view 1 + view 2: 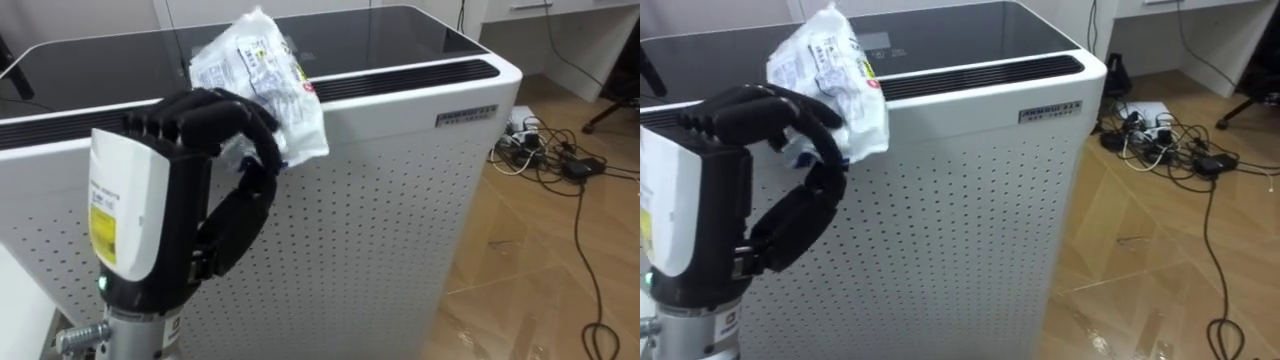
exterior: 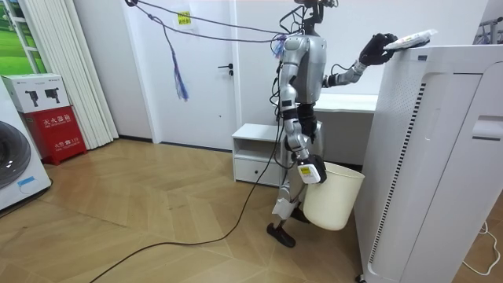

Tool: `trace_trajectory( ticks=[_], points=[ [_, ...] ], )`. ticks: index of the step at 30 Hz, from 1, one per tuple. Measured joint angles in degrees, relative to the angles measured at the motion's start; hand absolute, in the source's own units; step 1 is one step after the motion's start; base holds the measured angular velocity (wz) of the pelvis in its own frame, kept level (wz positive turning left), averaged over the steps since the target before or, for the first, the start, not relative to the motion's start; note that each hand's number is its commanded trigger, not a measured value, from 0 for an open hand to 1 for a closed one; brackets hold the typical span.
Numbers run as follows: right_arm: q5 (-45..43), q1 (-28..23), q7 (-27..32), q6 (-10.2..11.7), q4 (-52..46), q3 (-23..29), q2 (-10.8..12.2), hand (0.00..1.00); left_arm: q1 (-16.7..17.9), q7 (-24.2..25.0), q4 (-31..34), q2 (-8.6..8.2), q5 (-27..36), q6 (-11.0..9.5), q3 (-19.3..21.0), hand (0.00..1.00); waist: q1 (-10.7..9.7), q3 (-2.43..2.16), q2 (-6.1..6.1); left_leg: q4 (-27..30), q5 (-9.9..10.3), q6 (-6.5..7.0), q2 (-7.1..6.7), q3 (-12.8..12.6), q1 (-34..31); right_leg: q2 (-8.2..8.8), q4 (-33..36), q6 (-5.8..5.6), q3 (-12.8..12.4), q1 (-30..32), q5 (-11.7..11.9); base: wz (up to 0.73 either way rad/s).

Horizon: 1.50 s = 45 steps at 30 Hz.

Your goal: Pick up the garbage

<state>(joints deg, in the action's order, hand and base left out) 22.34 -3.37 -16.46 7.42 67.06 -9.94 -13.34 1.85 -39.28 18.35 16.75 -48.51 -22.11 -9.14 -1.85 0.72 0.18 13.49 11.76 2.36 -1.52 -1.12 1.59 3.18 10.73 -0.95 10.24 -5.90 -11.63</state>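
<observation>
Left hand (image 1: 215, 125) curls round the crumpled plastic wrapper (image 1: 260, 65) atop the air purifier's (image 1: 400, 220) front edge — gripped for lifting away.

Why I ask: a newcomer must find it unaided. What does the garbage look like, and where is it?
Find the tall white perforated cabinet with a dark glossy top. At its top front edge, the black left hand grips a crumpled wrapper. It is the only crinkly, printed plastic packet there.

Herringbone wood floor (image 2: 141, 208), white walls (image 2: 134, 71), a white door (image 2: 211, 102), a low white cabinet (image 2: 253, 157), a red box (image 2: 61, 134) beside pleated curtains (image 2: 67, 71), and tangled cables (image 1: 540, 150) on the floor.
</observation>
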Motion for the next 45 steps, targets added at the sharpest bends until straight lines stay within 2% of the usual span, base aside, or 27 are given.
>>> trace_trajectory(
  ticks=[3, 9, 10, 11, 12, 13, 15, 17, 18, 20, 21, 23, 24, 26, 29, 31, 32, 33, 35, 38, 42, 44, 45],
  points=[
    [0.0, 0.0, 0.03, 0.0, -0.23, 0.0, 0.0, 1.0, -0.11, -0.03, 0.0, 0.44, 0.01, -0.12, 0.0, 1.0, 0.03, 0.1, -0.03, -0.18, 0.0, -0.01, -0.02, -0.1, -0.08, -0.05, -0.01, 0.0, -0.05, 0.22, 0.0, -0.01],
    [0.02, 0.08, 0.24, 0.0, -0.45, -0.09, -0.01, 1.0, -0.16, -0.05, 0.0, 0.46, 0.47, -1.03, -0.14, 1.0, 0.47, -0.01, 0.13, -0.46, 0.0, -0.01, -0.1, -0.24, -0.38, -0.09, -0.08, 0.0, -0.36, 0.73, 0.0, -0.01],
    [0.01, 0.07, 0.31, 0.0, -0.44, -0.09, -0.01, 1.0, -0.14, -0.02, -0.01, 0.46, 0.73, -1.31, -0.14, 1.0, 0.49, 0.09, -0.08, -0.46, 0.0, -0.01, -0.11, -0.25, -0.41, -0.09, -0.08, 0.0, -0.34, 0.73, 0.0, 0.0],
    [0.35, 0.08, 0.34, 0.0, -0.68, -0.19, -0.02, 1.0, -0.15, 0.48, 0.01, 0.48, 3.07, -1.83, -0.28, 1.0, 0.68, -0.17, 0.31, -0.47, 0.0, -0.01, -0.08, -0.26, -0.43, -0.09, -0.07, 0.0, -0.35, 0.76, 0.0, 0.0],
    [0.52, 0.13, 0.34, 0.0, -0.8, -0.2, -0.03, 1.0, -0.16, 1.08, 0.02, 0.48, 5.69, -2.11, -0.44, 1.0, 0.6, -0.16, 0.3, -0.47, -0.01, -0.01, -0.08, -0.3, -0.31, -0.08, -0.07, 0.0, -0.46, 0.73, 0.0, 0.0],
    [0.52, 0.12, 0.3, 0.03, -0.85, -0.22, -0.04, 1.0, -0.16, 2.96, 0.01, 0.41, 11.26, -2.55, -0.6, 1.0, 0.61, 0.1, -0.16, -0.44, -0.01, -0.02, -0.07, -0.35, -0.08, -0.08, -0.07, 0.0, -0.47, 0.56, 0.0, -0.03],
    [0.14, 0.12, 0.18, 0.05, -0.82, -0.23, -0.03, 1.0, -0.24, 6.69, 0.02, 0.24, 19.99, -3.0, -0.6, 1.0, 0.58, 0.02, -0.18, -0.28, -0.01, -0.02, -0.03, -0.32, 0.14, -0.06, -0.1, 0.0, -0.44, 0.23, 0.0, 0.0],
    [0.08, 0.11, 0.02, 0.05, -0.81, -0.24, -0.01, 1.0, -0.41, 13.0, 0.35, -0.47, 35.82, -3.46, -1.22, 1.0, 0.47, 0.11, -0.37, -0.2, -0.01, -0.02, 0.14, -0.33, 0.05, -0.02, -0.04, 0.0, -0.48, 0.17, 0.0, 0.02],
    [0.1, 0.12, 0.02, 0.05, -0.8, -0.28, -0.01, 1.0, -0.59, 14.56, 0.63, -0.74, 39.7, -3.44, -1.43, 1.0, 0.46, 0.12, -0.41, -0.16, -0.01, -0.01, 0.13, -0.32, -0.01, 0.0, -0.03, -0.01, -0.29, 0.16, -0.01, 0.07],
    [0.18, 0.19, 0.03, 0.02, -0.77, -1.11, -0.03, 1.0, -1.11, 21.09, 1.49, -0.85, 53.37, -3.37, -2.85, 1.0, 0.66, -0.06, -0.78, -0.1, -0.11, -0.03, -0.06, -0.42, -0.12, 0.14, -0.05, -0.03, 0.07, 0.22, -0.03, 0.07],
    [0.15, 0.24, 0.02, 0.02, -0.77, -1.26, -0.02, 1.0, -0.97, 22.75, 1.95, -0.8, 55.91, -3.24, -3.12, 1.0, 0.69, -0.09, -0.87, -0.1, -0.13, -0.01, -0.02, -0.43, -0.14, 0.16, -0.11, -0.04, 0.08, 0.25, -0.04, 0.03],
    [0.16, 0.94, 0.02, -0.06, -0.56, -2.12, 0.03, 1.0, -0.93, 30.26, 2.63, -0.87, 65.89, -3.07, -5.16, 1.0, 0.73, -0.1, -1.17, 0.06, -0.2, 0.08, -0.05, -0.32, -0.34, 0.27, -0.1, -0.06, 0.21, 0.28, -0.05, 0.04],
    [0.12, 1.15, 0.01, -0.06, -0.56, -2.38, 0.03, 1.0, -0.92, 32.16, 2.45, -0.91, 68.4, -2.46, -5.93, 1.0, 0.73, -0.1, -1.26, 0.05, -0.22, 0.11, -0.09, -0.08, -0.37, 0.31, -0.04, -0.06, 0.28, 0.28, -0.05, 0.0],
    [-0.2, 2.04, -0.39, -0.07, -0.54, -2.45, 0.11, 1.0, -0.79, 39.33, 1.05, -1.82, 75.87, 0.44, -7.98, 1.0, 0.78, -0.01, -1.54, 0.06, -0.29, 0.16, -0.1, -0.2, -0.73, 0.35, 0.18, -0.07, 0.07, 0.87, -0.04, 0.0],
    [-0.34, 2.41, -0.74, -0.08, -0.76, -2.43, 0.13, 1.0, -0.81, 45.91, 0.2, -2.75, 80.5, 3.33, -8.37, 1.0, 0.83, 0.05, -1.77, 0.07, -0.33, 0.15, -0.01, -0.27, -1.28, 0.19, 0.16, -0.06, -0.46, 1.36, 0.02, -0.01],
    [-0.38, 2.4, -0.72, -0.09, -1.1, -2.43, 0.02, 1.0, -0.84, 49.02, -0.53, -2.53, 80.71, 4.01, -8.23, 1.0, 1.02, 0.02, -1.72, 0.12, -0.33, 0.15, 0.04, -0.33, -1.67, 0.15, 0.28, -0.05, -0.67, 1.82, 0.02, -0.05],
    [-0.35, 2.37, -0.55, -0.09, -1.55, -2.46, -0.04, 1.0, -0.84, 50.72, -0.86, -2.37, 81.22, 4.91, -8.22, 1.0, 1.11, -0.14, -1.45, 0.24, -0.33, 0.15, 0.09, -0.37, -2.05, 0.16, 0.61, -0.05, -0.66, 1.98, 0.02, -0.03],
    [-0.34, 2.34, -0.39, -0.09, -1.87, -2.51, -0.03, 1.0, -0.83, 51.68, -1.22, -2.22, 81.86, 5.43, -8.23, 1.0, 1.2, -0.07, -1.42, 0.24, -0.33, 0.15, 0.13, -0.43, -2.12, 0.16, 0.81, -0.05, -0.66, 2.14, 0.02, 0.0],
    [-0.31, 2.12, -0.06, -0.11, -2.96, -2.64, -0.03, 1.0, -0.5, 54.3, -3.0, -1.4, 82.7, 8.35, -8.26, 1.0, 1.12, 0.05, -1.59, 0.27, -0.35, 0.12, 0.24, -0.45, -2.43, 0.08, 0.93, -0.05, -0.63, 2.47, 0.02, 0.0],
    [-0.26, 2.23, 0.08, -0.16, -3.59, -2.68, -0.11, 1.0, -0.21, 56.08, -3.86, -0.41, 83.75, 10.5, -8.24, 1.0, 0.71, 0.11, -1.59, 1.31, -0.34, 0.1, 0.26, -0.43, -4.07, 0.12, 1.05, 0.04, 0.11, 3.41, 0.07, 0.06],
    [-0.14, 2.47, 0.08, -1.14, -3.33, -3.08, -0.12, 1.0, -0.2, 57.84, -5.56, -0.1, 85.75, 10.92, -8.06, 1.0, 0.83, 0.11, -1.51, 1.43, -0.34, 0.09, 0.36, -0.42, -4.71, 0.26, 1.14, 0.13, 1.17, 3.77, 0.13, 0.09],
    [-0.19, 3.04, 0.01, -1.23, -2.95, -3.11, -0.12, 1.0, -0.2, 58.96, -7.31, -0.43, 85.71, 11.0, -8.01, 1.0, 0.84, 0.29, -0.96, 2.02, -0.32, 0.09, 0.36, -0.04, -5.67, 0.29, 1.18, 0.2, 1.91, 4.2, 0.2, 0.11],
    [-0.26, 3.18, 0.01, -1.24, -2.94, -3.12, -0.11, 1.0, -0.2, 59.23, -7.92, -0.47, 85.61, 11.01, -8.0, 1.0, 0.96, 0.17, -0.77, 2.09, -0.32, 0.09, 0.37, -0.01, -6.12, 0.31, 1.41, 0.2, 1.99, 4.71, 0.2, 0.04]
  ],
)
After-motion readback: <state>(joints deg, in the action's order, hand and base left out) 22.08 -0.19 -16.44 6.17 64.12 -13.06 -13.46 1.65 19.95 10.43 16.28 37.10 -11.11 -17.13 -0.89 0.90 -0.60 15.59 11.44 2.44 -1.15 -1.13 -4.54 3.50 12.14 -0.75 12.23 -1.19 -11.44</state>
